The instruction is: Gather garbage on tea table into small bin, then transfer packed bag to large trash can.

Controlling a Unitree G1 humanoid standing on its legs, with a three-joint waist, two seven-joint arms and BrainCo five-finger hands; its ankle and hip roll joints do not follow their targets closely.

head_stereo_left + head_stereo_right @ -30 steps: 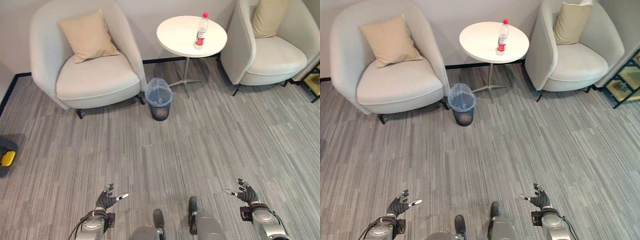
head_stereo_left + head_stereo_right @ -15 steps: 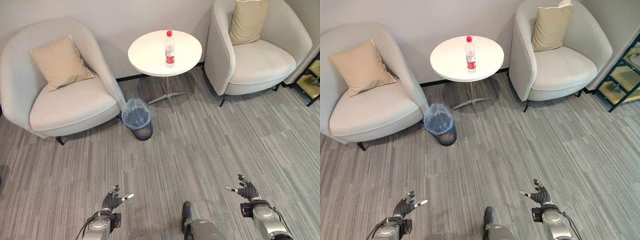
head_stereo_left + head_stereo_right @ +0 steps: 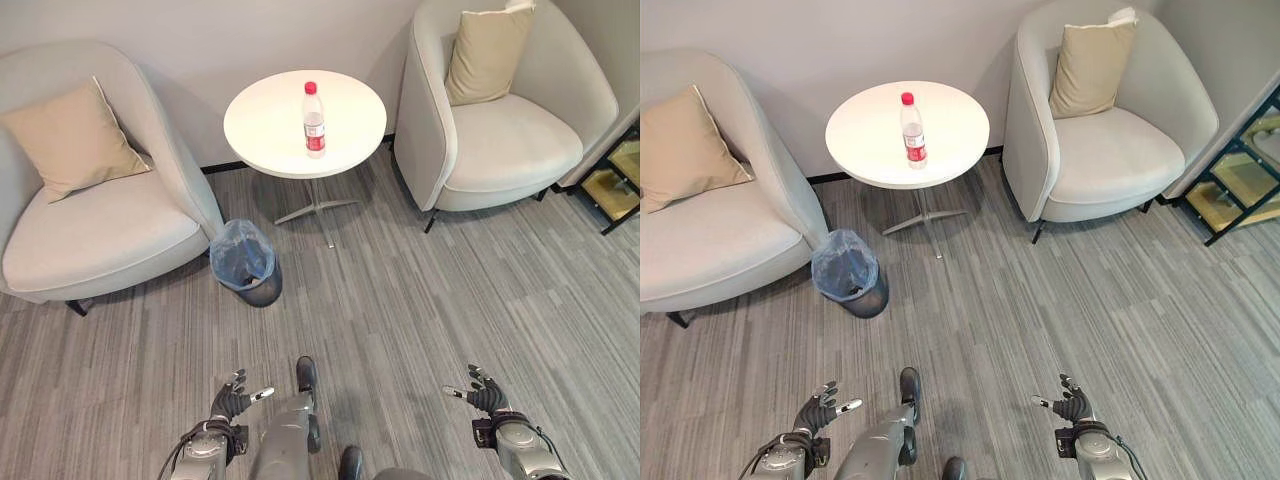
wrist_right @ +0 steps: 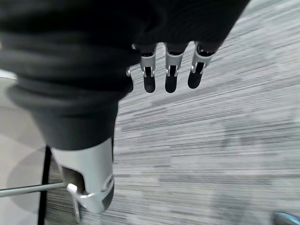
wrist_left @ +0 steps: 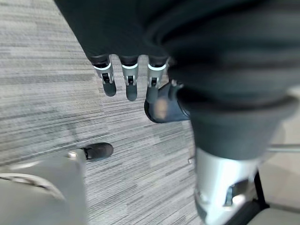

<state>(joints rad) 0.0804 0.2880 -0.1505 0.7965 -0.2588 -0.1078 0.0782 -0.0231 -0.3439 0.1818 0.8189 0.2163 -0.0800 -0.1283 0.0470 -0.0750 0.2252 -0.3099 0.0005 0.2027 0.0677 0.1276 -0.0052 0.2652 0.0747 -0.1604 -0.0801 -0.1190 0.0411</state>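
On round tea table (image 3: 270, 125), upright bottle (image 3: 314, 120), cap uppermost.

Round white tea table (image 3: 270, 125), pedestal base on grey striped carpet (image 3: 420, 310), well ahead of both hands. On top: one clear bottle (image 3: 314, 120), red cap, upright. On carpet: small bin (image 3: 245, 265) with blue liner, ahead of left hand (image 3: 230, 400); two armchairs flank the table
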